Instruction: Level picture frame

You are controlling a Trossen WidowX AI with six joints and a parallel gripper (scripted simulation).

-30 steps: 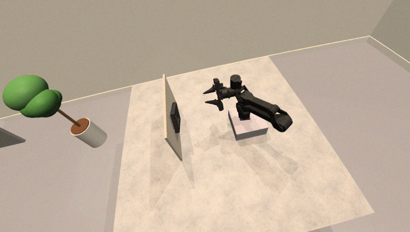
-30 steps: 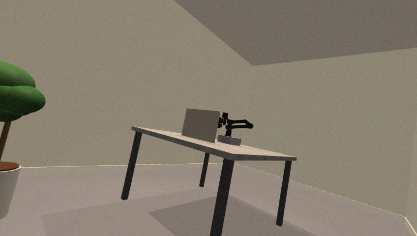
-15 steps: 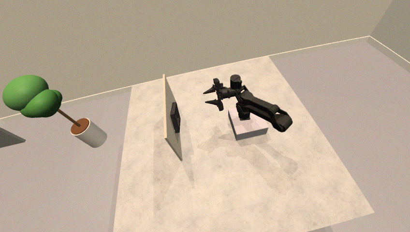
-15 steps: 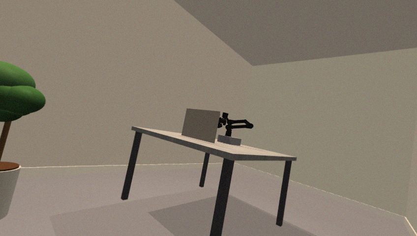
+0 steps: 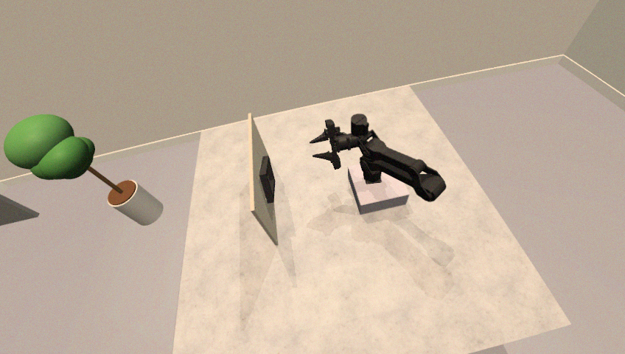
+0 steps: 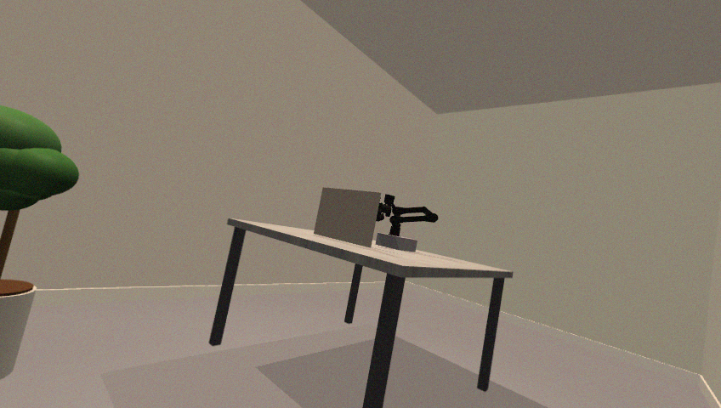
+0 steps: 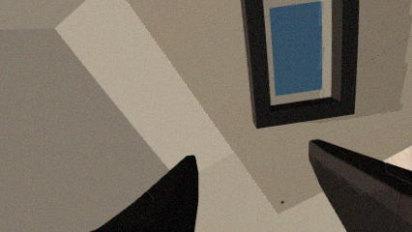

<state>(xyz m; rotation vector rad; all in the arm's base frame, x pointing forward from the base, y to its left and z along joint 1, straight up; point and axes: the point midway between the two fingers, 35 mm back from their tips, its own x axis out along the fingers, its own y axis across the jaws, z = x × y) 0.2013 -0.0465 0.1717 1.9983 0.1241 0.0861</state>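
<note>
The black picture frame (image 5: 264, 184) (image 7: 305, 114) with a blue picture hangs on the front of the upright panel (image 5: 257, 192) (image 6: 346, 214) (image 7: 203, 58). In the wrist view its upper part is cut off, and its edges are not parallel to the panel's edges. I cannot tell for certain which side is higher. The screw and the notched strip are hidden. My gripper (image 5: 312, 149) (image 7: 251, 157) is open and empty, in front of the panel and well short of the frame. In the exterior view the panel hides the frame and the fingertips.
The arm's base block (image 5: 383, 195) (image 6: 395, 241) stands on the table (image 5: 351, 298) (image 6: 450, 263) in front of the panel. A potted plant (image 5: 140, 203) (image 6: 12, 323) stands beyond the table. A small dark dot (image 7: 282, 202) shows near a panel corner.
</note>
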